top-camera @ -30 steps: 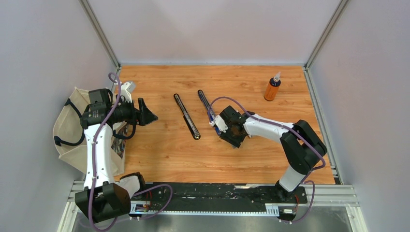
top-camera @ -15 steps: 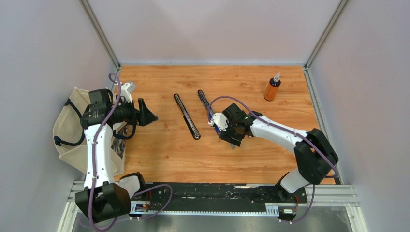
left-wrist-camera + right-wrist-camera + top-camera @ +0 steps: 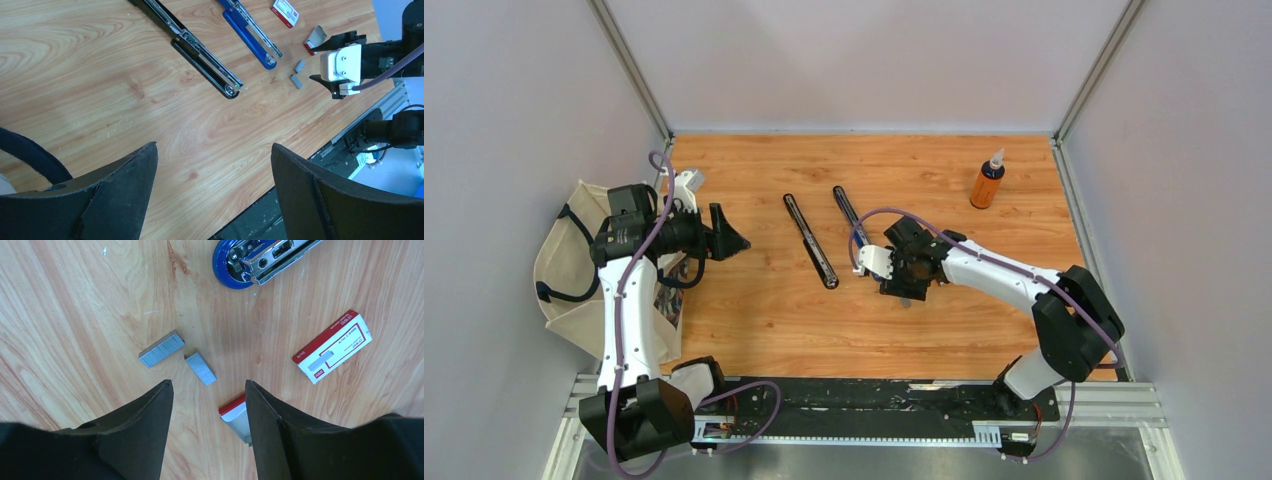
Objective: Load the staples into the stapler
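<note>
The right jaws stood partly apart over the tabletop (image 3: 75,300), gripping nothing. Just beyond their tips, on the left of the wrist view, lay one grey staple strip (image 3: 161,348) and a shorter strip (image 3: 200,368), close together but not touching. The opened staple box tray (image 3: 236,416) showed in the gap between the tips, close against the right-hand one; whether it was touched could not be told. The red-labelled box sleeve (image 3: 332,346) lay farther out to the right, and the blue stapler (image 3: 260,255), swung open, lay straight ahead beyond the strips. The left jaws hung wide open and empty, with the black stapler (image 3: 200,50), also open, ahead of them
</note>
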